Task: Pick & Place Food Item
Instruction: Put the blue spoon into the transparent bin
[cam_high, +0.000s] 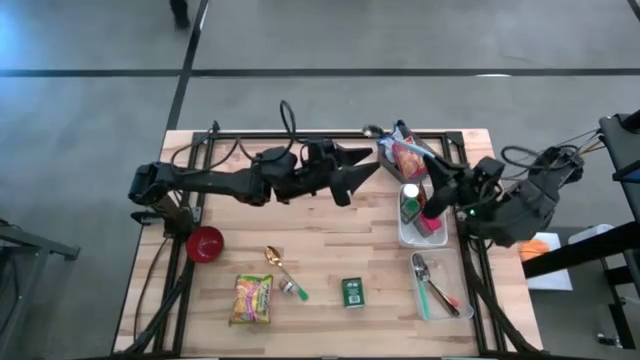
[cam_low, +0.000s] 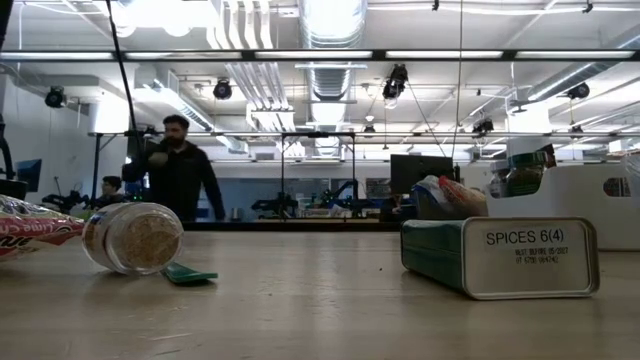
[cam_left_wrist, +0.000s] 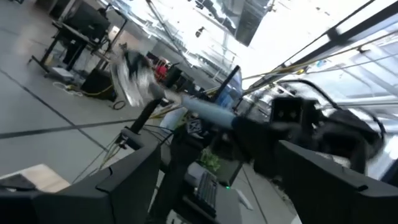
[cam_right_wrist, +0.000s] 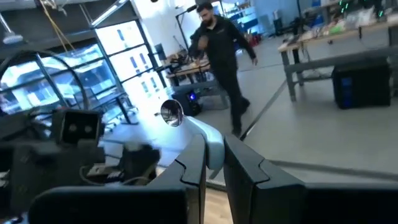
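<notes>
My right gripper (cam_high: 432, 172) hovers over the table's far right and is shut on a metal spoon (cam_high: 385, 138). In the right wrist view the spoon's bowl (cam_right_wrist: 170, 113) sticks out past the gripper (cam_right_wrist: 214, 158). My left gripper (cam_high: 360, 176) hangs open in the air over the far middle of the table, with nothing between its fingers (cam_left_wrist: 130, 180). A yellow noodle packet (cam_high: 252, 298) lies flat near the front left. A red-orange snack bag (cam_high: 408, 157) leans in the dark grey tray (cam_high: 405, 238) below the spoon. My right gripper pinches the spoon's handle (cam_right_wrist: 210, 144) between its two shut fingers. The spoon runs on ahead of the fingertips, along them, with its bowl farthest out. It is lifted clear of the table and tray, roughly level, pointing toward the table's far left.
A red bowl (cam_high: 205, 243), a gold spoon (cam_high: 273, 257), a small spice jar (cam_high: 292, 290) and a green spice tin (cam_high: 352, 291) lie along the front. A second tray (cam_high: 452, 270) with utensils sits front right. A person (cam_low: 178, 170) walks beyond the table.
</notes>
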